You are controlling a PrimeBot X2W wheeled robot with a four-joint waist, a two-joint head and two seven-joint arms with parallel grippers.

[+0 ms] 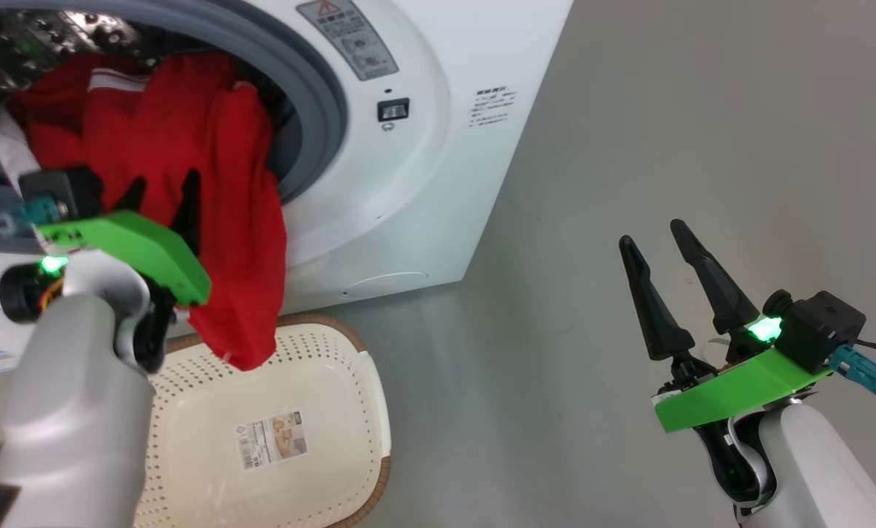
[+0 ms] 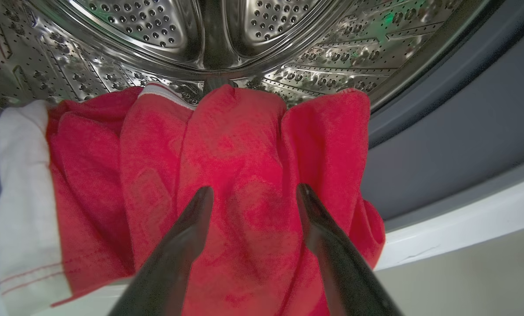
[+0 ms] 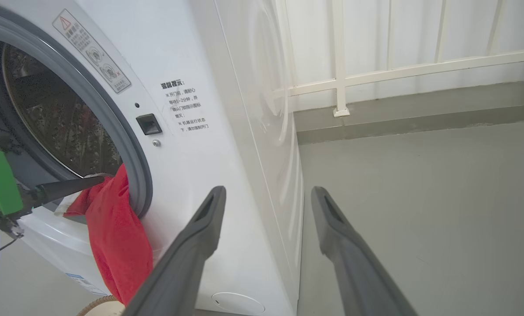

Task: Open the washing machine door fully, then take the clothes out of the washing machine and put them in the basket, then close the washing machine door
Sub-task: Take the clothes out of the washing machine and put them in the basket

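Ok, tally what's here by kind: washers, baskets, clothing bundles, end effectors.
Big white front-loading washing machine: 1
Cream perforated plastic basket: 1
Bundle of bright red clothes with white trim: 1
Dark two-fingered end effectors: 2, left end effector, right end effector
Total: 5

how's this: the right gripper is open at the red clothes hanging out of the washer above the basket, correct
Wrong arm. It is the left gripper that is open at the clothes. The right gripper, also open, is off to the side over the floor. The head view shows this. The rest stands: the clothes hang out of the washer above the basket.
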